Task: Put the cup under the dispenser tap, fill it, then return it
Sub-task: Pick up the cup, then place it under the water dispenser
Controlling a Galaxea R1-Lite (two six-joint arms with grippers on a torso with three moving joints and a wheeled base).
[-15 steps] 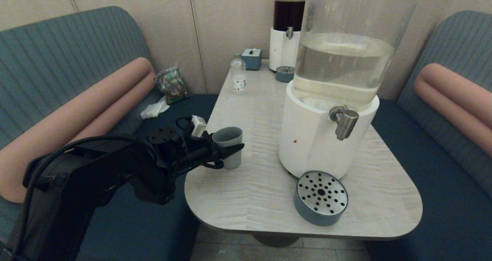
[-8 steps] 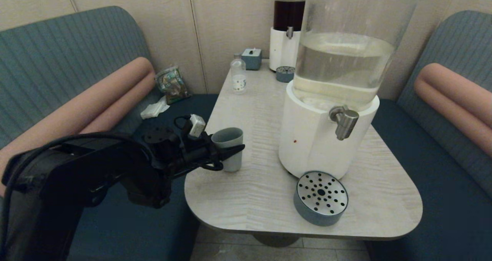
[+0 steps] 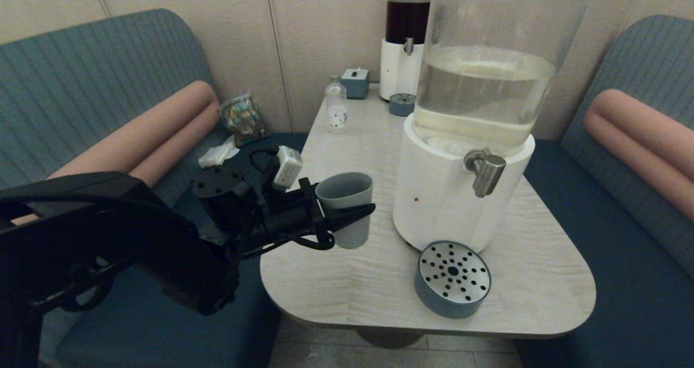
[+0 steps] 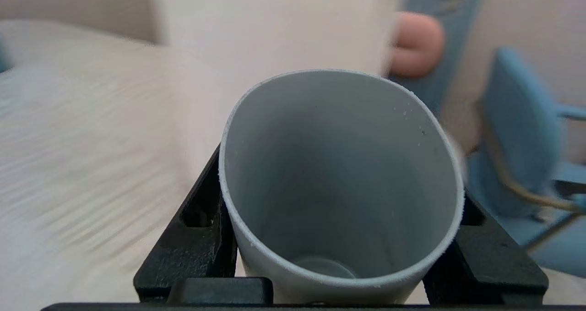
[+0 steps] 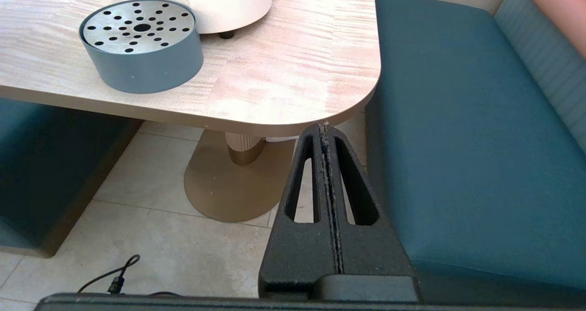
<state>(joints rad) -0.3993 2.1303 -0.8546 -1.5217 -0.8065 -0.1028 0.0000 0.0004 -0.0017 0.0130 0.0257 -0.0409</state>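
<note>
A: How much room is there around the cup (image 3: 346, 208)?

B: It hangs above the table (image 3: 347, 281) near its left edge, with bare tabletop between it and the dispenser's white base (image 3: 434, 200). The dispenser tap (image 3: 486, 171) and round drip tray (image 3: 452, 278) lie further right.

A: And the jaws?

B: The left gripper (image 3: 355, 214) is clamped on the cup's sides, upright. The right gripper (image 5: 326, 132) is parked below the table's near right corner, fingers pressed together, holding nothing.

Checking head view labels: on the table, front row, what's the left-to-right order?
Left claw → cup in its grip → drip tray → tap.
</note>
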